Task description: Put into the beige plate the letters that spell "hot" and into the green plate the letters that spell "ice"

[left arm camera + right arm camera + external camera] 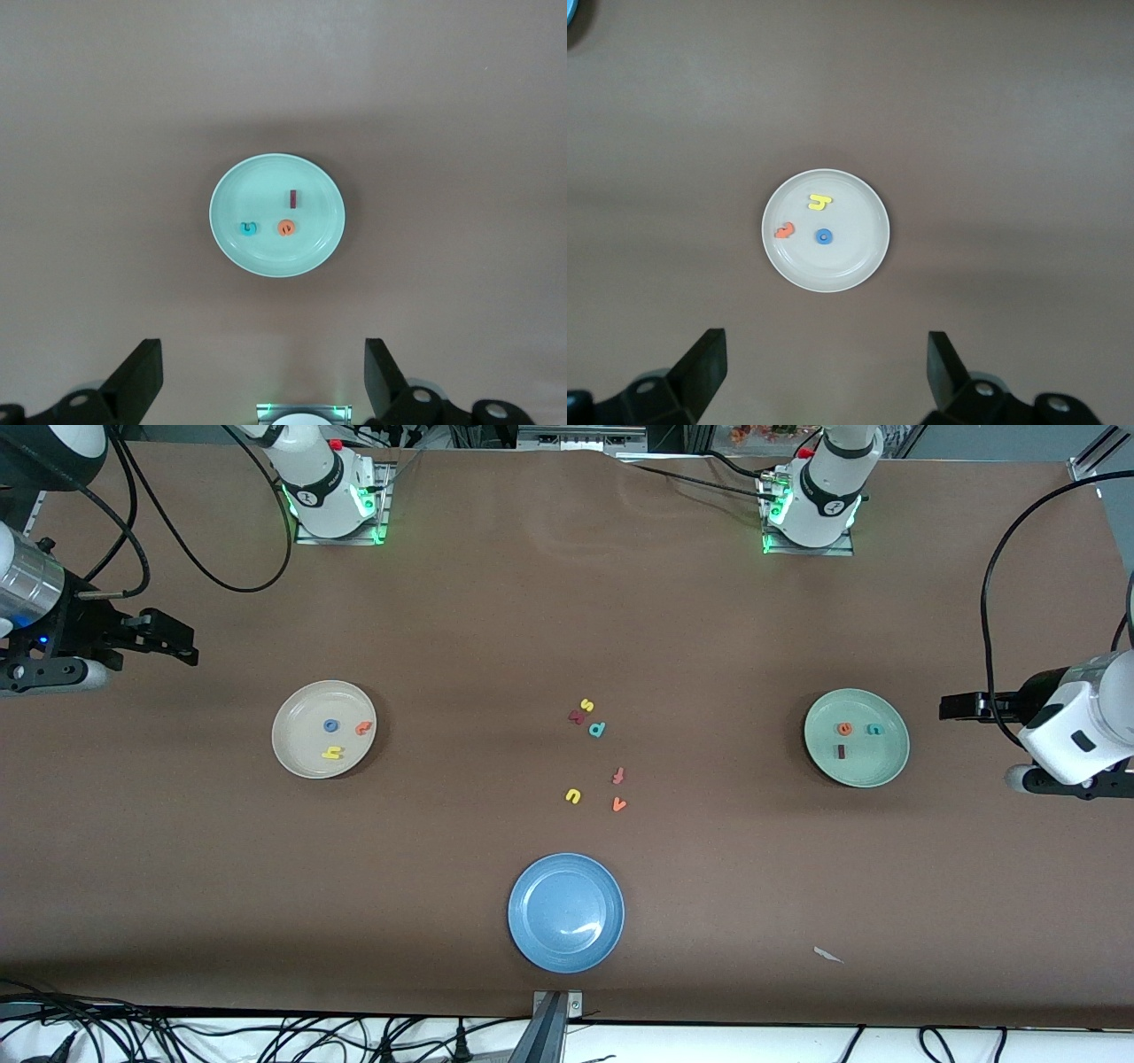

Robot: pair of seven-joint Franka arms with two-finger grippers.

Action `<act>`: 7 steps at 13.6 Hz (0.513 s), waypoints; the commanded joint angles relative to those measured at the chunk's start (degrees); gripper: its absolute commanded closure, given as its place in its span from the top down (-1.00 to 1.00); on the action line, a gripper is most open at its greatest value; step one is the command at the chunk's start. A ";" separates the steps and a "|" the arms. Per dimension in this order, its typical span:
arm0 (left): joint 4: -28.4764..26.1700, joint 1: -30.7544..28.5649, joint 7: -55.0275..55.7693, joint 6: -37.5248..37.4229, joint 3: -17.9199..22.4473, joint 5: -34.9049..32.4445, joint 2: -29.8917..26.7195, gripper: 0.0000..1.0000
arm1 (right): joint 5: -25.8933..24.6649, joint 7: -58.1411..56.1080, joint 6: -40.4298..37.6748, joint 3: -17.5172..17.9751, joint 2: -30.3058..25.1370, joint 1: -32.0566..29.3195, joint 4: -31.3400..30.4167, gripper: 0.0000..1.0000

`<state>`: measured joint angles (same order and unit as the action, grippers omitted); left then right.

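Observation:
The beige plate (pixel 297 737) (pixel 843 261) holds the blue o (pixel 331 725) (pixel 824 236), the orange t (pixel 362 728) (pixel 783 231) and the yellow h (pixel 332 753) (pixel 819 203). In the green plate (pixel 879 763) (pixel 266 188) lie the orange e (pixel 845 728) (pixel 285 227), the teal c (pixel 874 729) (pixel 248 228) and the dark red i (pixel 840 751) (pixel 292 198). My right gripper (pixel 188 646) (pixel 827 352) hangs open and empty over bare table beside the beige plate, toward the right arm's end. My left gripper (pixel 946 708) (pixel 263 354) hangs open and empty beside the green plate, toward the left arm's end.
Loose letters lie mid-table: a yellow s (pixel 586 705), a dark red letter (pixel 576 716), a teal p (pixel 597 729), a red f (pixel 618 775), a yellow u (pixel 573 795) and an orange v (pixel 619 804). A blue plate (pixel 532 939) sits nearer the camera. A white scrap (pixel 828 955) lies near the front edge.

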<state>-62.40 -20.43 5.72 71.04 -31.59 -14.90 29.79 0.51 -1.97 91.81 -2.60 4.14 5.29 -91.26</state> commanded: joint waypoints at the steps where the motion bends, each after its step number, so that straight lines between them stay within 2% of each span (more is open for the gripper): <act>1: 3.77 7.56 -1.23 -1.26 8.50 -0.13 0.97 1.00 | 0.37 -0.93 -1.11 -0.66 0.00 0.77 0.56 1.00; 2: 3.86 12.04 -2.37 -0.65 14.31 0.91 0.62 1.00 | 0.28 -0.93 -1.20 -0.66 0.00 0.77 0.56 1.00; 4: 5.00 15.32 -3.17 2.50 19.97 7.56 -0.61 1.00 | 0.28 -1.02 -1.29 -0.83 0.00 0.77 0.56 1.00; 7: 4.13 21.56 -3.26 9.01 31.30 16.89 -3.68 0.99 | -1.55 -0.93 -2.08 -0.66 -0.18 0.77 0.64 1.00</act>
<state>-57.92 -2.19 4.26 77.56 -7.00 -2.78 28.61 0.20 -2.01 91.23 -2.63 4.14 5.45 -91.26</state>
